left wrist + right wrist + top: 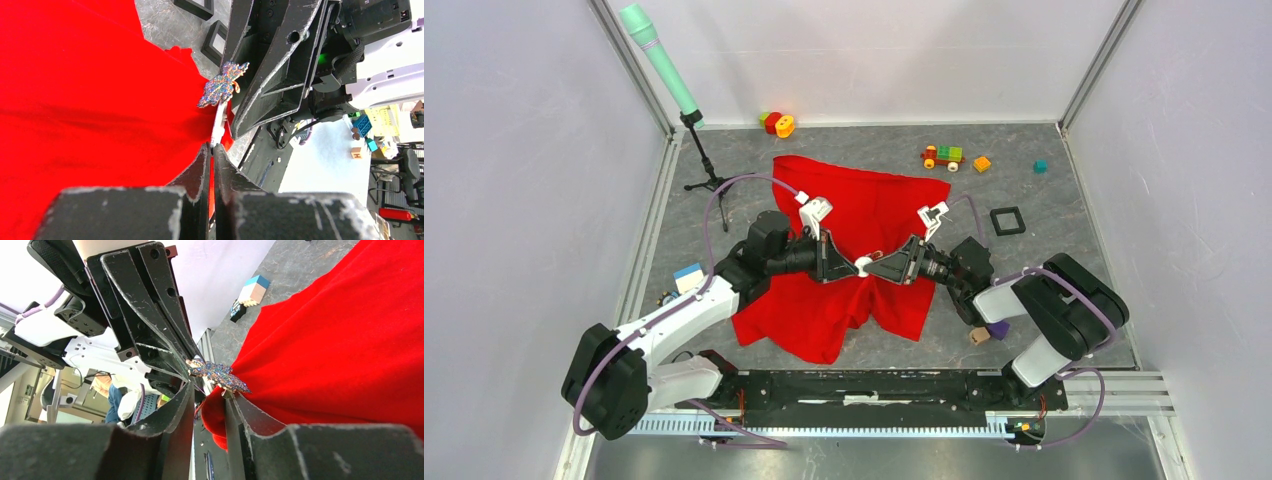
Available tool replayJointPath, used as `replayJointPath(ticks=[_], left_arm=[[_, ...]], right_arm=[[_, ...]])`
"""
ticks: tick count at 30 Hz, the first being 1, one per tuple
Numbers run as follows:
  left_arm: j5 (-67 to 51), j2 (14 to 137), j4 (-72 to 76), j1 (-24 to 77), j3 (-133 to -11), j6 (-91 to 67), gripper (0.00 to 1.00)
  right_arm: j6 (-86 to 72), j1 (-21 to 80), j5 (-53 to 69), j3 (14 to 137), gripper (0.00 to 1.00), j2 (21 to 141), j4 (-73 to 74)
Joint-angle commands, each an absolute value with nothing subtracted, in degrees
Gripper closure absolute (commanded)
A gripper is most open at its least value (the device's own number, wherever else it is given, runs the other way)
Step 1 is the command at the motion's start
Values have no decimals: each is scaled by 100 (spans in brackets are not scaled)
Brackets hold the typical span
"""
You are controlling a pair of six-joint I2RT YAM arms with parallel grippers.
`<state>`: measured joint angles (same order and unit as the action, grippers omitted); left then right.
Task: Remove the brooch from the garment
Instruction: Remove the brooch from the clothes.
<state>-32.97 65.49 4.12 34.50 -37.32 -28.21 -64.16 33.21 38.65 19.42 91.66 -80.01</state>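
Observation:
The red garment point(864, 215) lies spread on the grey table. Both grippers meet over its middle. The glittery blue-purple brooch point(222, 85) is pinned on a raised fold of the cloth; it also shows in the right wrist view point(218, 375). My left gripper point(212, 147) is shut on a small white piece just below the brooch, beside the red fold. My right gripper point(210, 390) is partly open. Its fingertips point(231, 399) stand on either side of the fold, right under the brooch, and one touches its underside.
A black square frame point(1007, 220) lies right of the garment. A toy train point(943, 156), an orange block point(981, 163) and a teal block point(1040, 166) lie at the back right. A green microphone on a stand point(664, 65) is at the back left. Small blocks point(687, 276) lie at the left.

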Motion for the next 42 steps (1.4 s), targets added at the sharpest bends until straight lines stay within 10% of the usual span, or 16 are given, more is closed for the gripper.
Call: replayJointPath(ticks=[1, 5, 20, 31, 42], left_arm=[[-3105, 6573, 397, 3420, -3861, -2858, 98], [-2974, 6544, 297, 3326, -3850, -2915, 98], [-905, 6873, -2187, 3478, -4802, -2450, 98], [2127, 8357, -3449, 5067, -6013, -2162, 98], [3601, 9261, -4642, 5508, -6730, -2118, 98]], right_arm=[[-6385, 3357, 4129, 2150, 64, 9008, -8576], [-6595, 3320, 4107, 1998, 47, 8992, -9067], [-5125, 3330, 3402, 1889, 57, 8786, -7117], [-2847, 3974, 1626, 2179, 27, 7905, -3626], [-2772, 4199, 1861, 2210, 61, 8322, -3723]])
